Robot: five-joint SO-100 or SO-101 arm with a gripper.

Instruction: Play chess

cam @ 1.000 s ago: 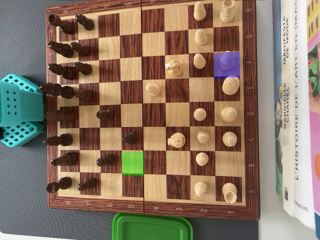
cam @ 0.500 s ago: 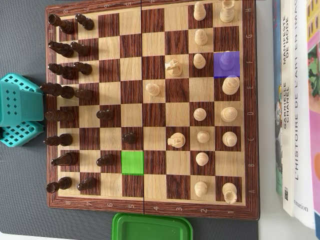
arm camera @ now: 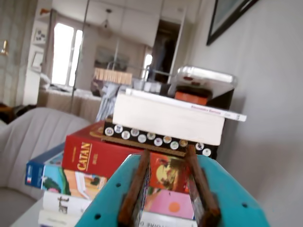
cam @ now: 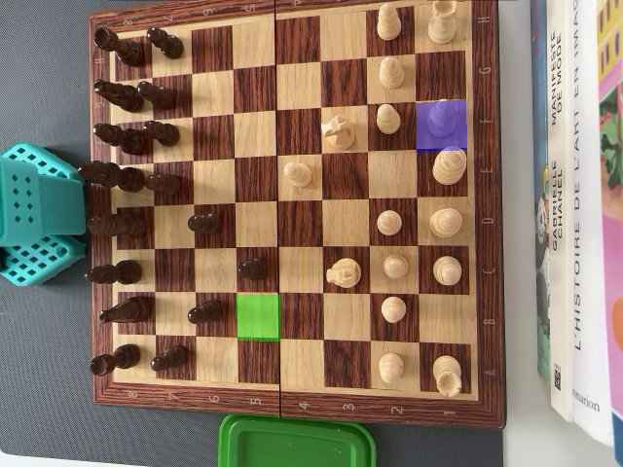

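Two fingers: the claw [arm camera: 168, 208] shows in the wrist view as teal plastic with two rust-brown fingers [arm camera: 135, 189] set apart, nothing between them, aimed level at a stack of books [arm camera: 118, 161].
Arm: its teal body [cam: 34, 214] sits at the left edge of the overhead view, off the board, on the dark desk [cam: 49, 78].
Board: the chess board [cam: 292, 209] lies flat in the overhead view.
Dark pieces [cam: 122, 95]: crowded along the left two columns, tipped toward the left; three stand further in.
Pale pieces [cam: 389, 224]: spread over the right half.
Marked squares: a green square [cam: 258, 317] low centre, a purple square [cam: 441, 125] upper right, covering a piece.
Beyond: green lid [cam: 297, 443] below the board, books [cam: 579, 195] at the right.
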